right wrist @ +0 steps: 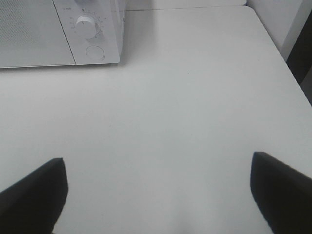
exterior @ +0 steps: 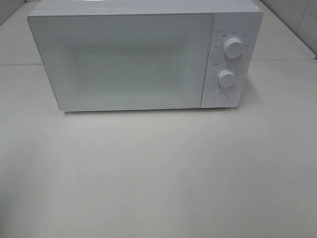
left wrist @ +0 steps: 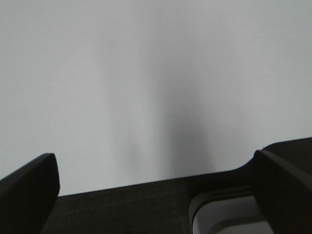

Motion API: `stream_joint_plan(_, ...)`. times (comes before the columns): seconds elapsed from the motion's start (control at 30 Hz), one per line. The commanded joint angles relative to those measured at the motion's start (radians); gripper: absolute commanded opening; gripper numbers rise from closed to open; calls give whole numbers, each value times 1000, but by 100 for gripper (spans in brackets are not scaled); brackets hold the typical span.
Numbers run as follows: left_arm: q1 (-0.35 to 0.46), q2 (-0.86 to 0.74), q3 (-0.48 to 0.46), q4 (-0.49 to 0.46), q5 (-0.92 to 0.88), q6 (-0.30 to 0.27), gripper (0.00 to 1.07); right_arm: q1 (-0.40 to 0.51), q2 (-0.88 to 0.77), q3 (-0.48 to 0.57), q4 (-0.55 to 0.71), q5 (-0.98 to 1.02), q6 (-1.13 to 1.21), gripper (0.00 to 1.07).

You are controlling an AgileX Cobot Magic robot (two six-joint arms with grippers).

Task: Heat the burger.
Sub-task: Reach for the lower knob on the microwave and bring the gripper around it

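The burger is out of view in all three views. A white microwave [exterior: 124, 59] stands at the back of the white table [exterior: 158, 173] with its door shut; nothing shows through the frosted door. Its corner also shows in the right wrist view [right wrist: 48, 29]. Neither gripper shows in the exterior high view. My left gripper [left wrist: 156, 165] is open and empty over a plain white surface. My right gripper [right wrist: 157, 163] is open and empty over the table, in front of and to the right of the microwave.
The microwave's panel has two round knobs [exterior: 233, 47] [exterior: 227, 78] and a round button [exterior: 220, 98]. The table's right edge [right wrist: 287, 73] shows in the right wrist view. A dark band [left wrist: 122, 209] with a pale rounded part [left wrist: 224, 219] lies below the left gripper.
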Motion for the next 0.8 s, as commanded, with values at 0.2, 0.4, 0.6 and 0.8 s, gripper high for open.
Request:
stream_joint_plan(0.2,4,-415,42,-13,-31,-3,101,-4,-21,2,5,5,-9,98)
stream_joint_plan(0.4,4,-614,45,-15,-30,-3,100,-4,-21,2,5,5,-9,98)
stream_joint_plan(0.6,4,-621,45,-21,-29,-4,100,-4,-18,2,5,5,-9,98)
stream_joint_plan(0.8,4,-621,45,-20,-31,-15,100,-4,-18,2,5,5,-8,98)
